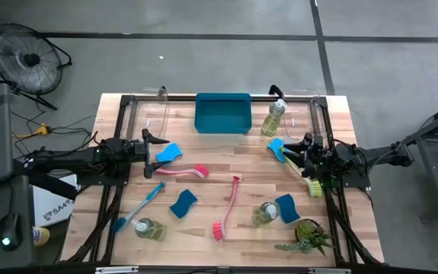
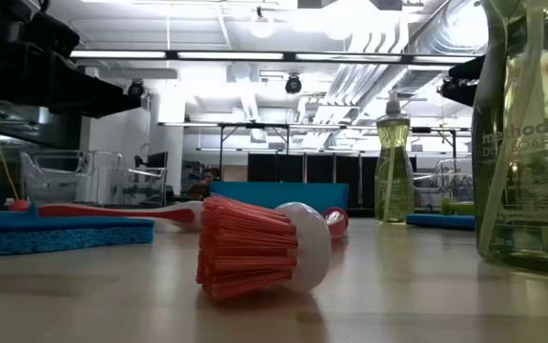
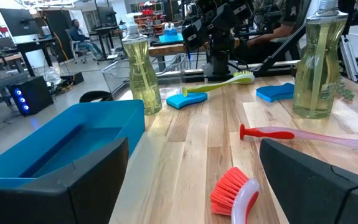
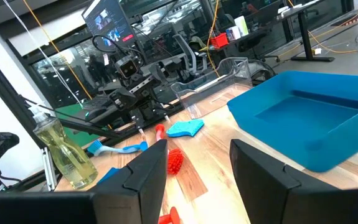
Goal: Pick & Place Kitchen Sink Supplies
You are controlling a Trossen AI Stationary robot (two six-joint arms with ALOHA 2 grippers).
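The bristled head of a pink-red dish brush (image 2: 254, 248) is lying closest to the low camera, well out in front of the blue tray (image 1: 222, 97), which is sitting empty at the table's far edge. Nothing appears to be placed in it yet, so the whole sort is looking undone. One clear bottle (image 1: 274, 118) is standing just beside the tray's right end; two more bottles (image 1: 264, 214) (image 1: 148, 228) are standing far in front of it. A second pink-red brush (image 1: 180, 171), a blue brush (image 1: 139, 205) and a yellow-green brush (image 1: 310, 183) are sprawling between them, with four blue sponges (image 1: 167, 153) (image 1: 183, 202) (image 1: 287, 208) (image 1: 276, 144) scattering around. The left gripper (image 1: 151, 147) is hovering off the tray's left front corner, fingers spread wide and empty; the right gripper (image 1: 301, 146) is hanging off the right front corner above the yellow-green brush, fingers partly parted, gripping nothing visible. The pale wooden table (image 1: 241, 160) is standing on a grey floor, a fan (image 1: 24, 57) idling nearby, with workbenches and bright ceiling lights filling the room behind.
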